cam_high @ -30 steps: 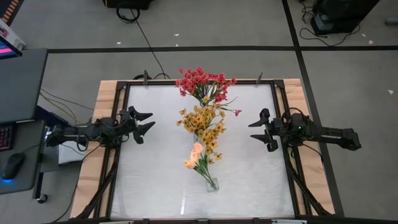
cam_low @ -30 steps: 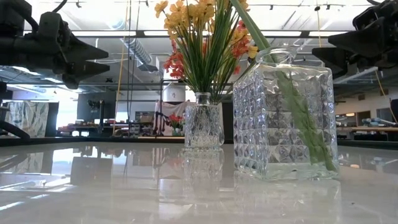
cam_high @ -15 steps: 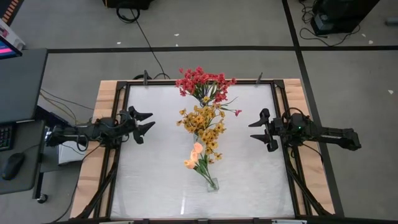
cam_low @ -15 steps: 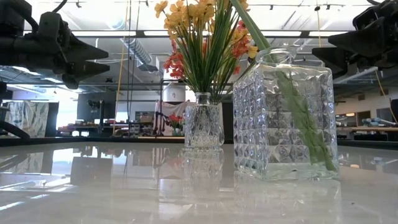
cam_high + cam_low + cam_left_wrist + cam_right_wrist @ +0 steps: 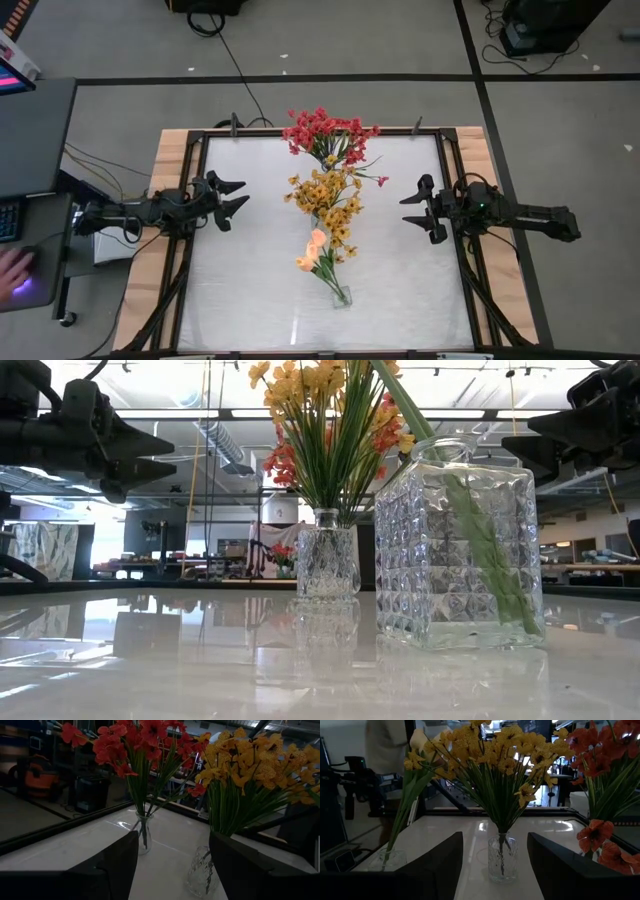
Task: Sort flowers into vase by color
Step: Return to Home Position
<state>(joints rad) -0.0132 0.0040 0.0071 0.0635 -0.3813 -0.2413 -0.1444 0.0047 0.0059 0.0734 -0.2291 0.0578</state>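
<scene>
Red blossoms (image 5: 325, 133) fill the far glass vase (image 5: 143, 837), yellow blossoms (image 5: 325, 195) the middle vase (image 5: 327, 565) and peach buds (image 5: 314, 250) the near vase (image 5: 460, 545), all 3 in a row down the tabletop (image 5: 250, 290) centre. Such sprigs look light, springy and easily crushed at the heads, so the thin green stem, low down, seems the place to pinch. Left claw (image 5: 244, 193) and right claw (image 5: 404, 210) hover released at opposite edges, well apart from the vases.
</scene>
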